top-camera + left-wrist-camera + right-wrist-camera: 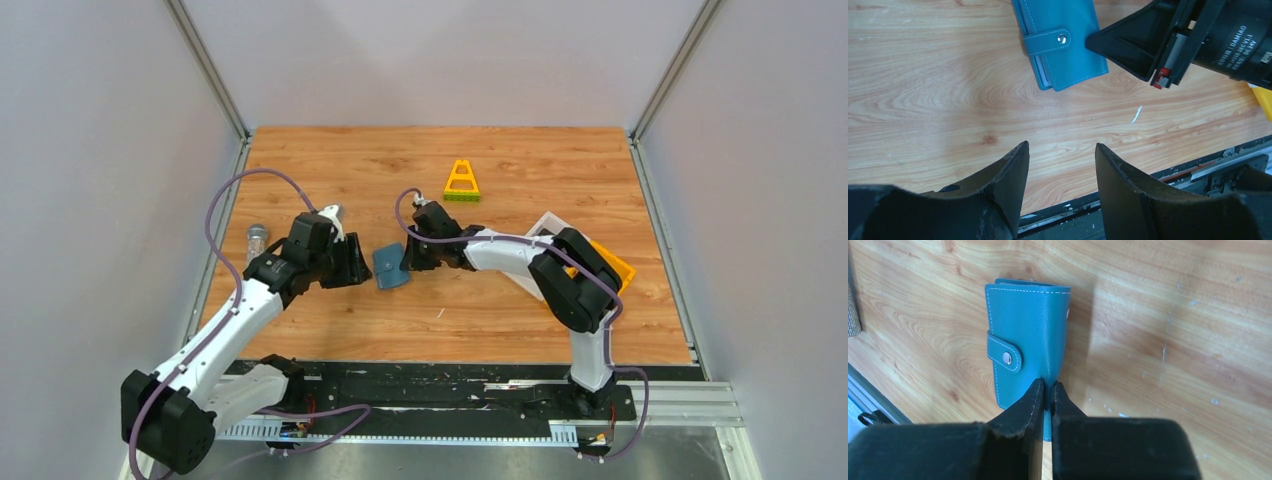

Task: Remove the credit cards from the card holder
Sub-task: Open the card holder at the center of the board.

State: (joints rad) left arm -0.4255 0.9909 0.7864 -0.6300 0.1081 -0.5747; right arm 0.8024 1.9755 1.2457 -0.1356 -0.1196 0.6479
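L fingers [1009,186] apart, R fingers [1024,409] clamped

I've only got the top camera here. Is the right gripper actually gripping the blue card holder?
Observer: Yes. The right wrist view shows the right gripper pinched shut on one edge of the card holder.
Operator: Is the holder open?
Observer: No. Its snap tab is fastened across the closed covers.
Operator: And the other arm?
Observer: The left gripper is open, apart from the holder, touching nothing.

Teal-blue card holder [1028,335] folded shut, tab snapped; on table [1173,315], one edge pinched in right tool [1047,390]
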